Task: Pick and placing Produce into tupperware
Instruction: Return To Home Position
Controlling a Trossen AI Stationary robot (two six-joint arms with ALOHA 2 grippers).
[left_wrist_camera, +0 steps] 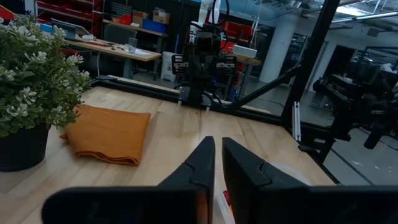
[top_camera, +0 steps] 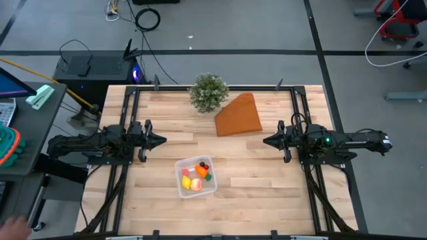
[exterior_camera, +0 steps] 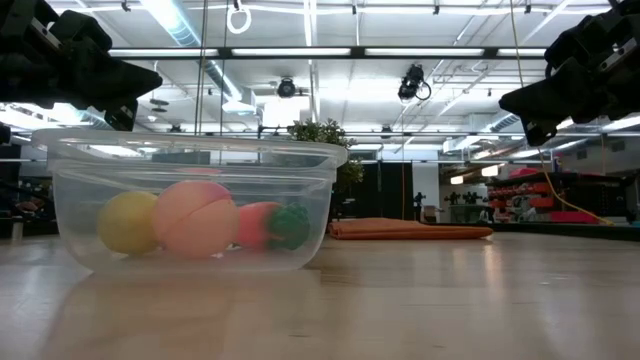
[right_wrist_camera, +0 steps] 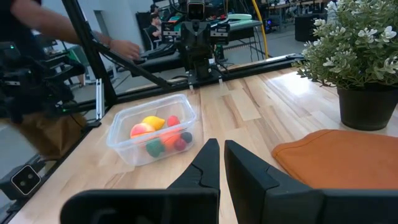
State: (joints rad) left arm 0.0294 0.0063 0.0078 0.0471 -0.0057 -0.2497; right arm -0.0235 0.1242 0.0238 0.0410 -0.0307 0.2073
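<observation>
tupperware (top_camera: 178,175) at near centre of table (top_camera: 267,193), produce (top_camera: 196,183) inside. left gripper (top_camera: 162,140) and right gripper (top_camera: 265,141) raised at left and right sides, well apart from it, fingers narrow, empty. likely hazard: low arm sweep knocking light, unsecured tupperware.

Bushy green potted plant (top_camera: 209,92) near the far edge of the wooden table (top_camera: 260,180). Orange-brown wedge (top_camera: 239,115) just beside it, possibly folded cloth. Black box (top_camera: 93,67) behind the table's far left corner, coiled cable (top_camera: 147,19) on the floor beyond. Person's hand (right_wrist_camera: 127,48) past the table.
</observation>
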